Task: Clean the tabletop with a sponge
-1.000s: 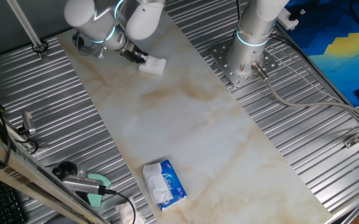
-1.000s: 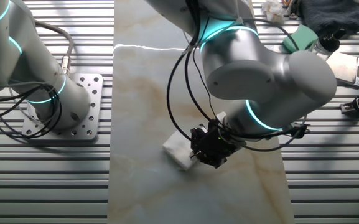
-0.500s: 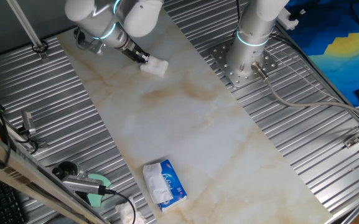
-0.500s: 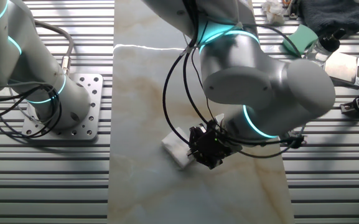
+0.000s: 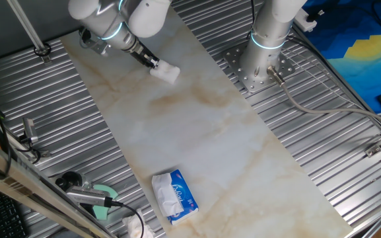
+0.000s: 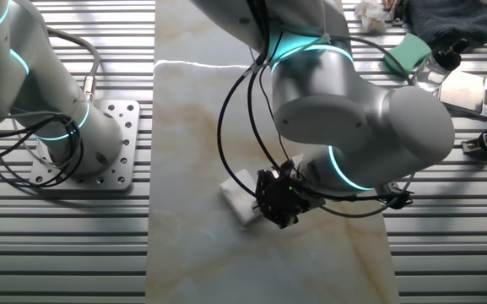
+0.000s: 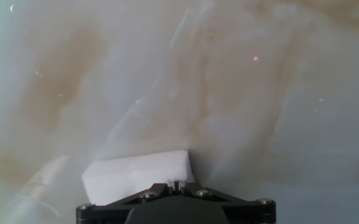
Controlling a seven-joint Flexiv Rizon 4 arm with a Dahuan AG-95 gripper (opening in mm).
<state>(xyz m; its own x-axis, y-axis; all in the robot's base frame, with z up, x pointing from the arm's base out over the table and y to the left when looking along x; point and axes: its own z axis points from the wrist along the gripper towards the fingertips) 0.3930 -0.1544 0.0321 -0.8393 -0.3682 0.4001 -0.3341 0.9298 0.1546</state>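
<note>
gripper (image 5: 152,64) clamped on the sponge (image 5: 166,73), pressed flat to the tabletop (image 5: 197,132) near its far end. shifted slightly along the slab over the last second, sponge carried with it: judged a wipe stroke under way, most of the marble not yet covered. beyond the sponge, a long open run of slab down to the tissue pack (image 5: 175,196). slab edges close on either side, ribbed metal (image 5: 91,125) just past them; second arm's base (image 5: 259,63) off to one side.

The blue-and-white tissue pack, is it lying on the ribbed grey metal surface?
No, the tissue pack lies on the marble-look tabletop, near its end far from the sponge.
</note>
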